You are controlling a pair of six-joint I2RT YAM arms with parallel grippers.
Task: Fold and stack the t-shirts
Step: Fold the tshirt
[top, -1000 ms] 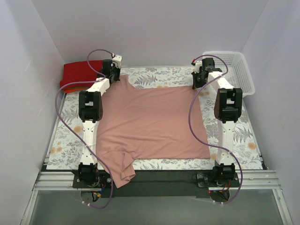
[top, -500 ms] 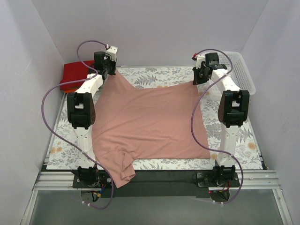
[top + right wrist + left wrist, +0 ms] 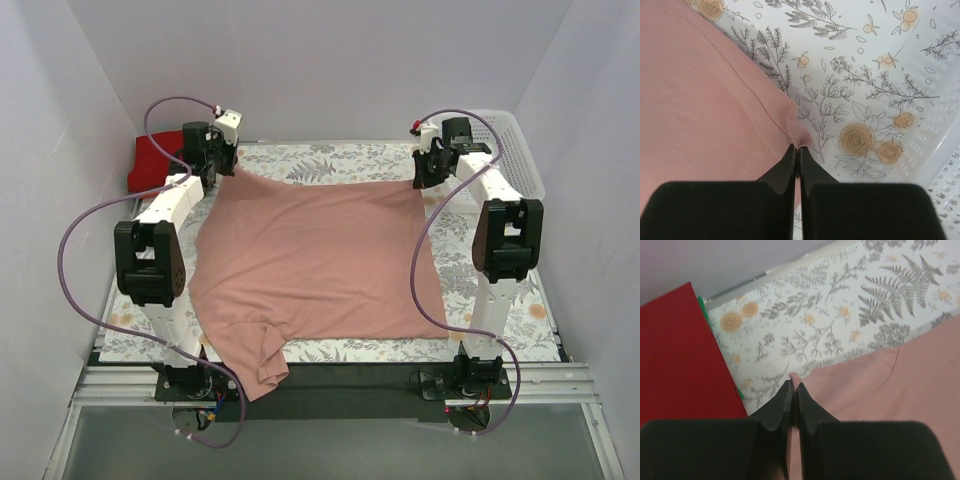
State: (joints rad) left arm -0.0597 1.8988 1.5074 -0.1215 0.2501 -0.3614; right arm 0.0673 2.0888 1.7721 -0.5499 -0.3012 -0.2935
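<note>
A dusty pink t-shirt (image 3: 320, 260) lies spread over the floral cloth, one sleeve (image 3: 258, 365) hanging off the near edge. My left gripper (image 3: 222, 170) is shut on its far left corner (image 3: 794, 377), pinching the cloth between the fingertips. My right gripper (image 3: 425, 180) is shut on the far right corner (image 3: 801, 134), which bunches at the jaw tips. The far hem is pulled taut between the two. A folded red t-shirt (image 3: 155, 158) sits at the far left of the table, also big at the left of the left wrist view (image 3: 680, 355).
A white lattice basket (image 3: 515, 150) stands at the far right corner; its wall (image 3: 940, 150) is close beside the right gripper. The floral table cloth (image 3: 330, 160) shows past the shirt's far hem. White walls enclose three sides.
The left arm has swung out to the left, dragging the shirt's far left corner outward. The far hem is now straighter and the shirt wider. The right gripper shifted only slightly.
</note>
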